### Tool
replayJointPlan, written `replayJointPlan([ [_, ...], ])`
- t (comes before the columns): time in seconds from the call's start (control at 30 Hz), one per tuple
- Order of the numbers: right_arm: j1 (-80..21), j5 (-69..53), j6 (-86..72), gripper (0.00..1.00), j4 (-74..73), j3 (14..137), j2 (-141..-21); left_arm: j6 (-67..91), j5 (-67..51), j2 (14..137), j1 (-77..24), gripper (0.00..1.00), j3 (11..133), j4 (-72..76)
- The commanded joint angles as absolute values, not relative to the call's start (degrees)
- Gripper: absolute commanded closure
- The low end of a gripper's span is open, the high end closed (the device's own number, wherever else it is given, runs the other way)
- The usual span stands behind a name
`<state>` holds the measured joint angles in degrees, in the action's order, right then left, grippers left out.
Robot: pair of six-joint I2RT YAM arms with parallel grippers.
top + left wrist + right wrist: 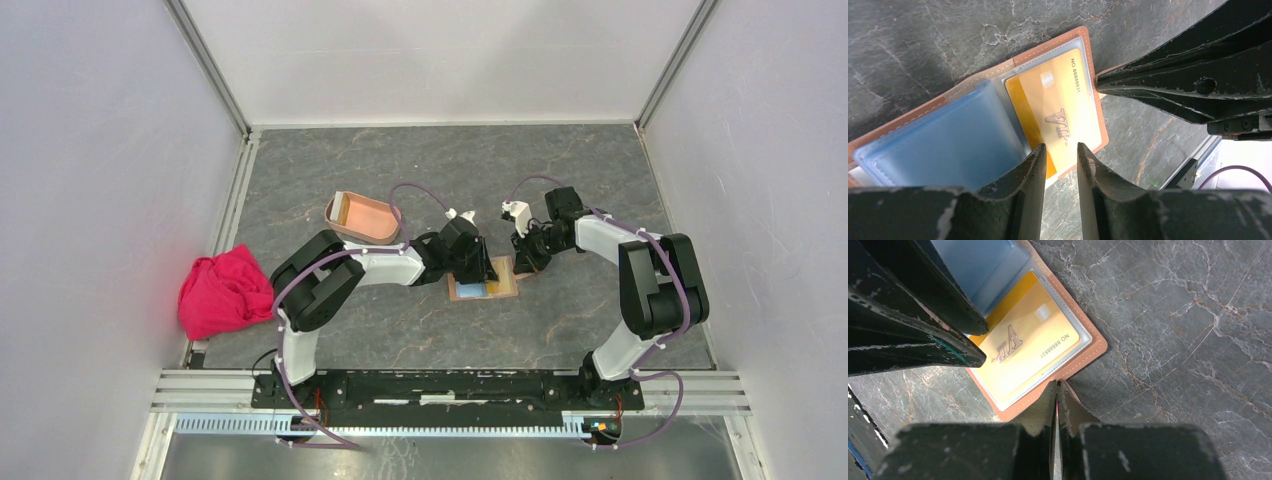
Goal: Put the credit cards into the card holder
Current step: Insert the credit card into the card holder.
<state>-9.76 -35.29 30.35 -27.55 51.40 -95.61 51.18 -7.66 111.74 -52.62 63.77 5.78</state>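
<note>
A brown leather wallet (508,289) lies open on the table between both arms. In its clear sleeves sit an orange card (1063,105) marked VIP and a blue card (943,145); both also show in the right wrist view, orange (1023,350) and blue (983,265). My left gripper (1060,148) is open by a narrow gap, its tips over the orange card's near edge, holding nothing. My right gripper (1057,386) is shut on the wallet's leather tab (1075,405) at the wallet's edge. The salmon-pink tray stands at the back left and has cards in its left end.
A crumpled pink cloth (225,290) lies at the table's left edge. White walls with metal rails enclose the grey marbled table (560,170). The two grippers are close together over the wallet, the right one's tip (1103,82) beside the orange card.
</note>
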Motion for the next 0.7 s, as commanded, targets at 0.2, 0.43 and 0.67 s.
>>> replayJointPlan([
  [0.2,-9.9,-37.5,31.6,0.92,-27.2,51.2,-93.7,48.9,-4.5,108.0,-52.7,0.63,64.9,5.5],
  [0.43,-9.9,-37.4,31.5,0.92,-27.2,51.3,-94.0,48.3,-1.9,108.0,-52.7,0.62,63.5,2.3],
  [0.67,-9.9,-37.4,31.5,0.92,-27.2,51.2,-94.2,48.1,-2.6,109.4,-52.7,0.61,64.5,1.6],
])
